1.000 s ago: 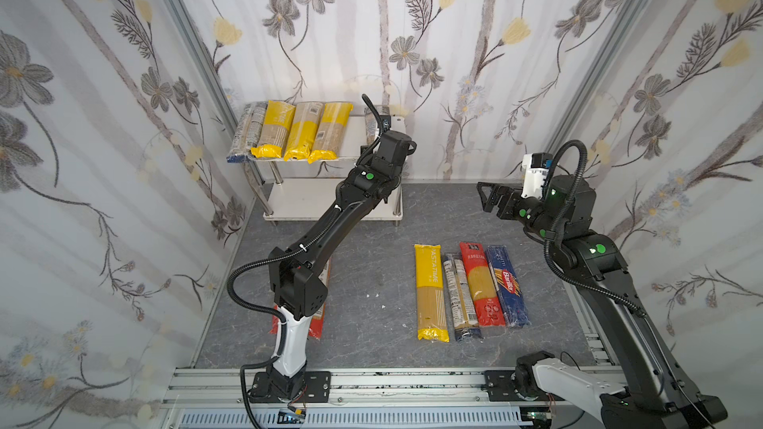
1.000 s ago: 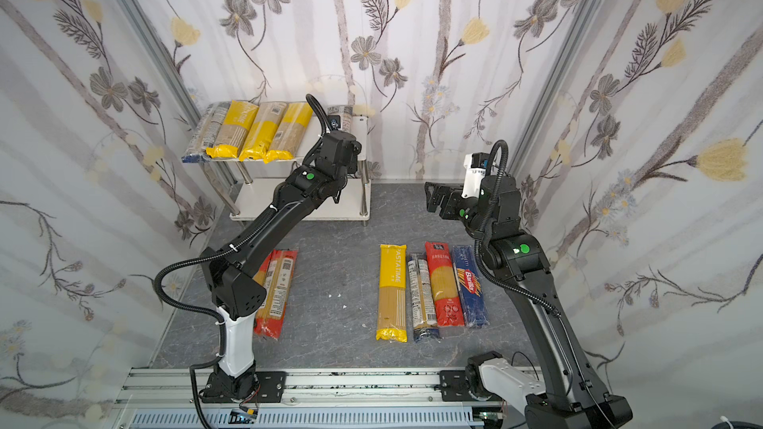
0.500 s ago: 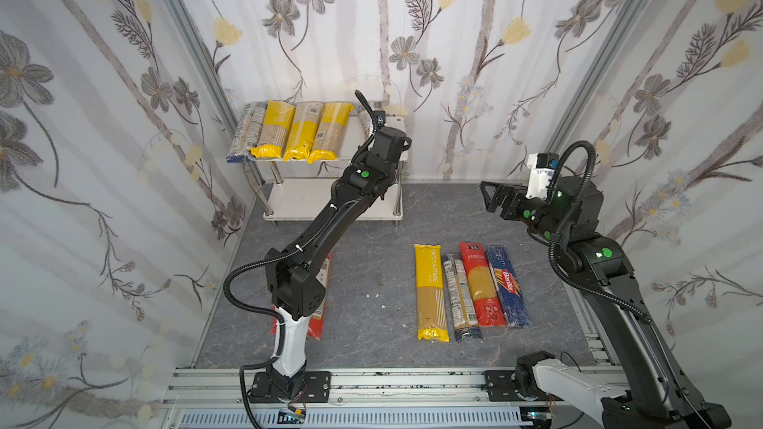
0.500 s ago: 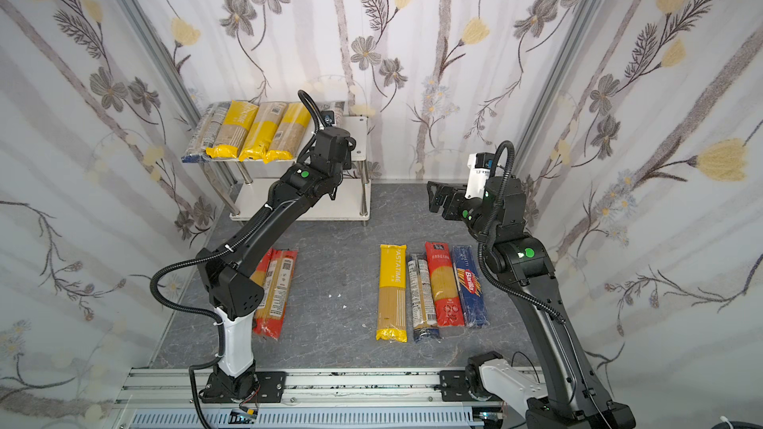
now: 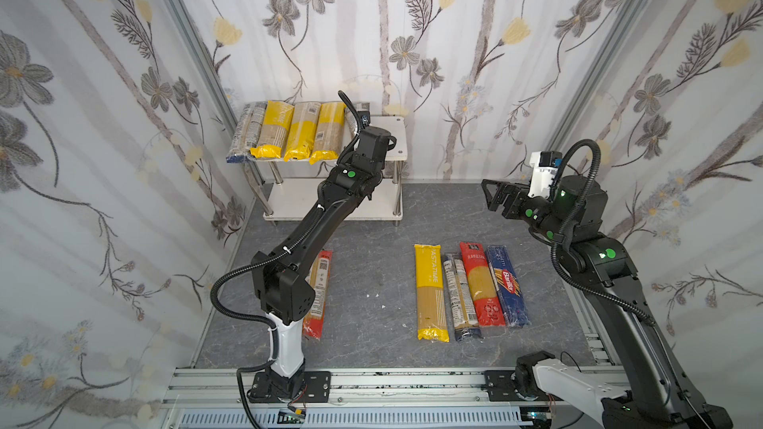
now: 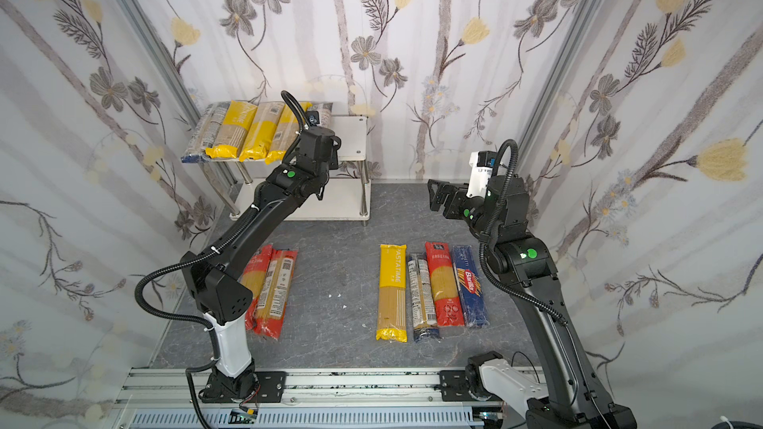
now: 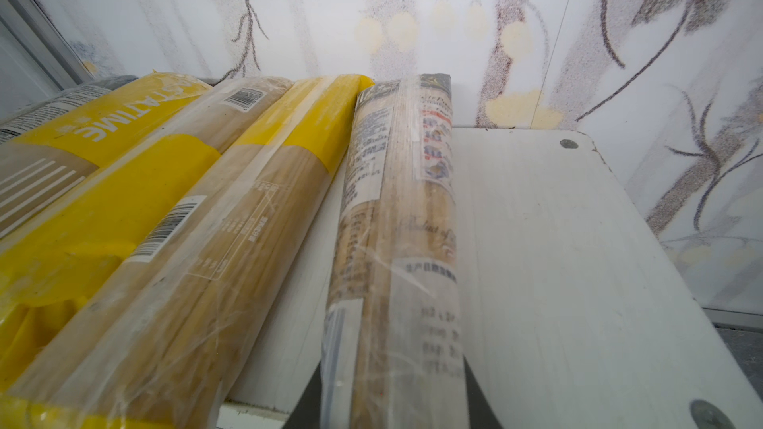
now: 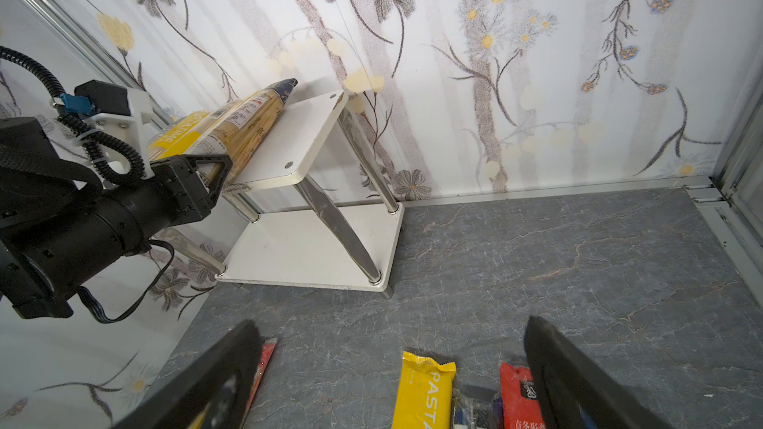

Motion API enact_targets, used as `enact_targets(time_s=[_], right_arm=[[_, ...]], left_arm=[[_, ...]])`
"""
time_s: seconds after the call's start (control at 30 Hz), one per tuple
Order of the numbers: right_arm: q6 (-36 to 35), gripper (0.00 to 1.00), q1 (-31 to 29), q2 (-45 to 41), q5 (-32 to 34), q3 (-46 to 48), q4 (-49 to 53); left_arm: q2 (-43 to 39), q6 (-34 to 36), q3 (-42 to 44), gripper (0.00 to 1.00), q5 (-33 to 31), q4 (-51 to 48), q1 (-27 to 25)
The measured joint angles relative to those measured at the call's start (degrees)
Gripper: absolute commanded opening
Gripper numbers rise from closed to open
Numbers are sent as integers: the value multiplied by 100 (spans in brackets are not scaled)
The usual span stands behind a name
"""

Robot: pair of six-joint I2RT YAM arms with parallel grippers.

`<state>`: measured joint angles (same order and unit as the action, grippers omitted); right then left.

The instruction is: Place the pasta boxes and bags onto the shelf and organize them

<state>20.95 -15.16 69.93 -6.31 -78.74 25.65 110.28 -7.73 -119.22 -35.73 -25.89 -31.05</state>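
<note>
The shelf (image 5: 390,134) stands at the back wall, with several pasta bags (image 5: 289,130) lying side by side on its top board (image 7: 557,241). My left gripper (image 7: 392,400) is shut on the near end of the rightmost one, a clear bag (image 7: 396,220) with dark ends, which rests on the board beside a yellow bag (image 7: 247,208). My right gripper (image 8: 392,326) hangs open and empty above the floor (image 5: 491,196). Below it lie a yellow bag (image 5: 429,290), a clear bag (image 5: 460,295), a red bag (image 5: 481,286) and a blue Barilla pack (image 5: 508,282).
Two red-ended bags (image 6: 268,290) lie on the grey floor under my left arm (image 6: 247,233). The shelf's lower board (image 5: 297,200) is bare, and so is the right part of the top board (image 6: 351,134). Floral walls close in on three sides.
My left gripper's jaws have closed on the clear bag, and the wrist has shifted a little to the left along the shelf. The right arm has drifted slightly to the right.
</note>
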Motion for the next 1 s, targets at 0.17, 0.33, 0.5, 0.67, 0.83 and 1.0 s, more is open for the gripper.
enact_targets(time_s=[0.17, 0.33, 0.5, 0.67, 0.83, 1.0], right_arm=[[0, 100, -4, -37, 2, -44, 31], [0, 100, -4, -118, 2, -61, 39], [0, 100, -11, -199, 2, -76, 52], [2, 100, -15, -282, 4, -85, 72], [61, 100, -55, -391, 13, -87, 168], [85, 100, -177, -575, 72, -81, 304]], left_arm=[[-63, 0, 79, 36, 59, 11, 83], [-96, -35, 184, 88, -66, -118, 190], [-306, -107, 330, 100, 35, -227, 192], [-682, -131, 479, 100, 306, -251, 114], [-1047, -205, 656, 100, 586, -260, -31], [-1561, -313, 835, 100, 741, -302, -221]])
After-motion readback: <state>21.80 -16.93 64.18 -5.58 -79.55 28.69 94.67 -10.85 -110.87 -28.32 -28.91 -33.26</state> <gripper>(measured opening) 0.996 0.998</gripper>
